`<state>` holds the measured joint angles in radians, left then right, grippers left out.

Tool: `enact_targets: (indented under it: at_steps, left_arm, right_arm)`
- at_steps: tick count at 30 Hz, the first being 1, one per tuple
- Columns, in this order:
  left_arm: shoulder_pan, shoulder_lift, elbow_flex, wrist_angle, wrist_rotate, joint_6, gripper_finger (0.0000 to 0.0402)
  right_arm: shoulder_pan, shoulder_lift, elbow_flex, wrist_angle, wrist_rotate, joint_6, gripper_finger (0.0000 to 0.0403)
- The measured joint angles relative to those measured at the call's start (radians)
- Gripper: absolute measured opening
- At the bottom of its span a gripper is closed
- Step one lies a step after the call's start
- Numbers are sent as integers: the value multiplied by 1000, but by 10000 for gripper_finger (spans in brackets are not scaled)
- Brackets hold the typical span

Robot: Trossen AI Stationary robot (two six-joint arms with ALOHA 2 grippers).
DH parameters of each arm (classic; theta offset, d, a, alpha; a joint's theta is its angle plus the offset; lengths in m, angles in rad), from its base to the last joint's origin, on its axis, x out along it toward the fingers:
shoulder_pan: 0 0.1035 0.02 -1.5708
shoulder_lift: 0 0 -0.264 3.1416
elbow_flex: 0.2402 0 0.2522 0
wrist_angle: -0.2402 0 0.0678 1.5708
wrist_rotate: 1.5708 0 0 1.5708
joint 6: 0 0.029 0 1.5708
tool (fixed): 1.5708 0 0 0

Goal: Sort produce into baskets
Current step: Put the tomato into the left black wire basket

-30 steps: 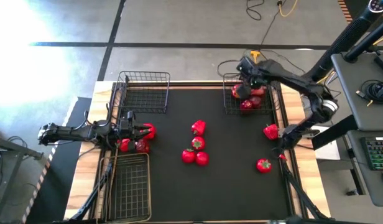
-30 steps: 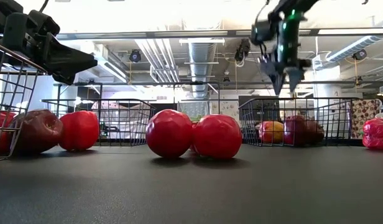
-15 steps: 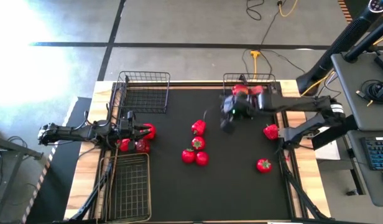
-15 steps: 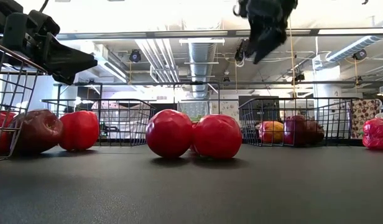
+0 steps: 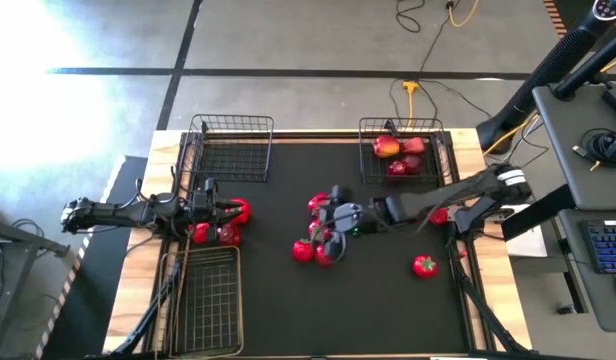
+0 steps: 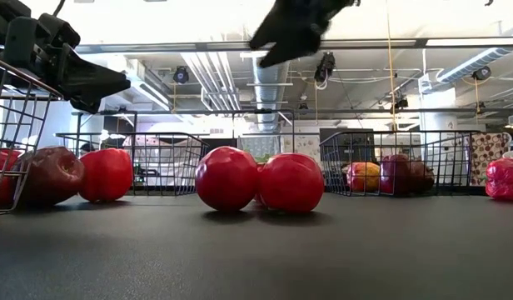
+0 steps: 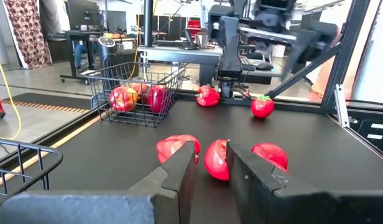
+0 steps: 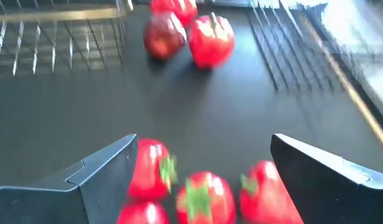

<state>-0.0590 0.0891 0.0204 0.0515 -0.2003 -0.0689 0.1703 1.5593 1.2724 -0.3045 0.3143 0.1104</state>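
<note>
Several red tomatoes and peppers (image 5: pixel 318 232) lie in a cluster at the middle of the black mat. My right gripper (image 8: pixel 203 177) hangs open above this cluster, its fingers spread wide over three of them and clear of them. The far-right basket (image 5: pixel 440 150) holds apples (image 5: pixel 388 148). A red pepper (image 5: pixel 435 213) and a tomato (image 5: pixel 424 265) lie near the right edge. My left gripper (image 5: pixel 231 210) waits level at the left edge, open and holding nothing, beside three more red items (image 5: pixel 228 236).
An empty wire basket (image 5: pixel 233 148) stands at the far left and a longer one (image 5: pixel 205 300) at the near left. In the low view, two red items (image 6: pixel 227 177) sit side by side on the mat. Bare mat lies along the near edge.
My right gripper has swung from above the far-right basket toward the table's left and near edge, to above the middle cluster. It has rolled and tipped up from pointing down to slanting forward. The apples in the basket now show uncovered.
</note>
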Motion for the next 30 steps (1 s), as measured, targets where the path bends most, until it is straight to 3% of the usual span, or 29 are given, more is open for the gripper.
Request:
enact_targets:
  at_steps: [7,19,30]
  left_arm:
    - [0,1,0,1,0,0,77]
    - [0,1,0,13,0,-7,77]
    - [0,-1,0,339,0,-19,77]
  right_arm:
    - [-7,164,29,272,3,-121,359]
    - [4,297,113,314,4,-45,359]
    - [75,376,109,456,104,-16,359]
